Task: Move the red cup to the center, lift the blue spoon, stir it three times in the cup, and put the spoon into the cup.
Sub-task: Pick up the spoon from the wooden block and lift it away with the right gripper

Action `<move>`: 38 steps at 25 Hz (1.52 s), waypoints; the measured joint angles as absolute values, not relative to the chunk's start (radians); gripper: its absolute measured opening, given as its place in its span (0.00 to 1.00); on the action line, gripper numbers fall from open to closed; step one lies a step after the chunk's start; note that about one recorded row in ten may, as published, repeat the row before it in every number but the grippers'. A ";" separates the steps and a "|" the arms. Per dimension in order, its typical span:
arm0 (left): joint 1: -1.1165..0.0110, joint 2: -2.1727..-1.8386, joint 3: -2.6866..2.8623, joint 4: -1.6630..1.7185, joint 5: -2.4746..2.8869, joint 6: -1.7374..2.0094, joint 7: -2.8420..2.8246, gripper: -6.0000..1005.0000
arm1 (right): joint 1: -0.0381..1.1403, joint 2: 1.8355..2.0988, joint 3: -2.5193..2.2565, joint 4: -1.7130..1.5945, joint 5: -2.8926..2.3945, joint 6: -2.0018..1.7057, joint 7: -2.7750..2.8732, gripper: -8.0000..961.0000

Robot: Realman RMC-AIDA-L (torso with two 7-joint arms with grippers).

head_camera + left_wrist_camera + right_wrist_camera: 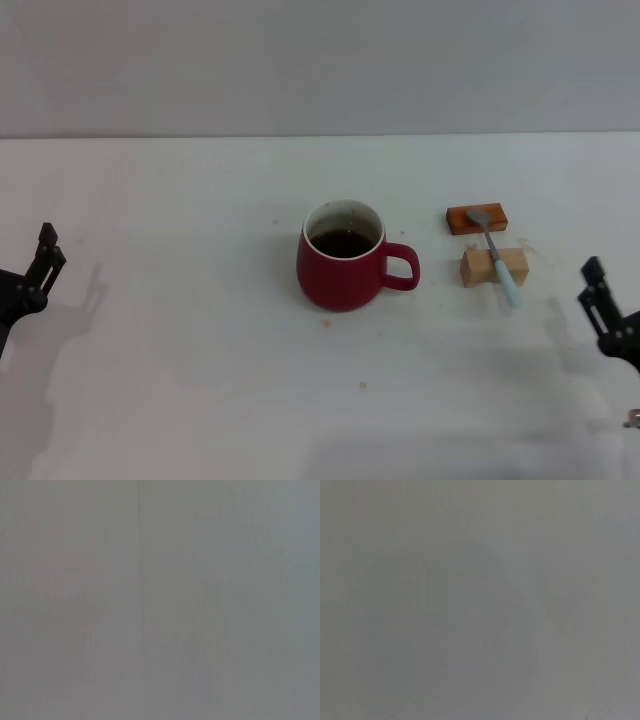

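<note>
The red cup point(343, 257) stands upright near the middle of the white table point(180, 380), with dark liquid inside and its handle pointing right. The blue spoon point(497, 257) lies to its right, resting across an orange-brown block point(476, 217) and a tan wooden block point(492, 267), its metal bowl on the far block and its pale handle toward me. My left gripper point(40, 262) is at the far left edge of the head view, well away from the cup. My right gripper point(597, 290) is at the far right edge, a little right of the spoon. Both wrist views show only a plain grey surface.
A grey wall rises behind the table's far edge. A few small brown specks lie on the table in front of the cup.
</note>
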State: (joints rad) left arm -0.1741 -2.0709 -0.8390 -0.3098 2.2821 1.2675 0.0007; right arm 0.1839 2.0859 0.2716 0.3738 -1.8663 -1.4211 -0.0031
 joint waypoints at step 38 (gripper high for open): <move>-0.183 -2.071 -0.825 -0.298 2.284 1.264 0.000 0.86 | 0.312 2.088 0.249 0.390 -1.863 -1.101 0.006 0.73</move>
